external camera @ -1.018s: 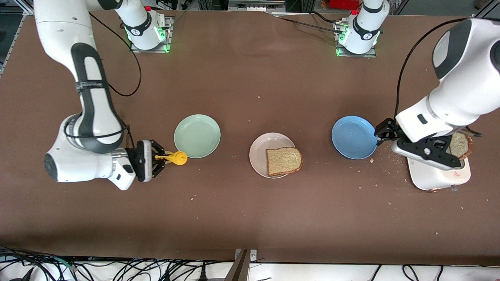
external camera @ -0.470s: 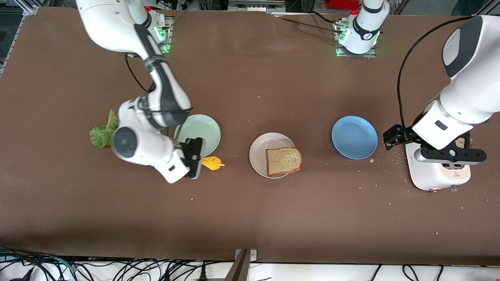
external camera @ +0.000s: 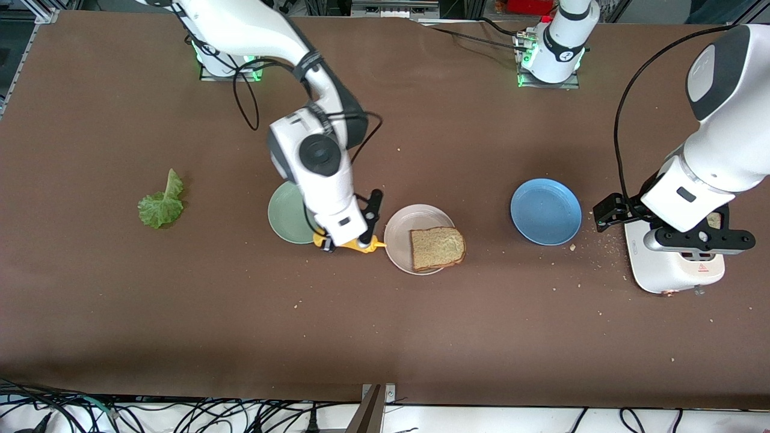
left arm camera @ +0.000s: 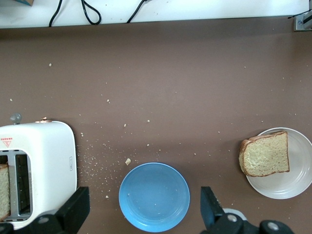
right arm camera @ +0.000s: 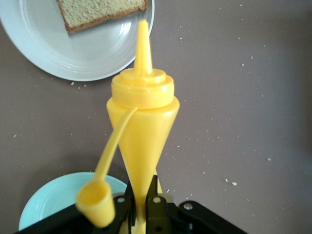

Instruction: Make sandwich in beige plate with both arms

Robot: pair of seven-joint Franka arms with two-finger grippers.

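Right gripper (external camera: 352,243) is closed on a yellow squeeze bottle (right arm camera: 143,122), held over the bench between the mint-green plate (external camera: 287,215) and the beige plate (external camera: 400,234), nozzle toward the beige plate. One bread slice (external camera: 438,247) lies on that plate. Left gripper (external camera: 698,239), fingers wide open and empty, hangs over the white toaster (external camera: 668,273). Lettuce leaf (external camera: 161,203) lies toward the right arm's end; crumbs dot the brown bench (external camera: 385,337).

The front view looks down from high across the brown table (external camera: 385,337), facing both arm bases. The left wrist view looks straight down from well above; the right wrist view sits close, probably tilted. All three share the round pale beige plate (external camera: 400,231) (left arm camera: 297,183) (right arm camera: 73,53) bearing the square brown bread slice (external camera: 437,248) (left arm camera: 264,154) (right arm camera: 97,12).
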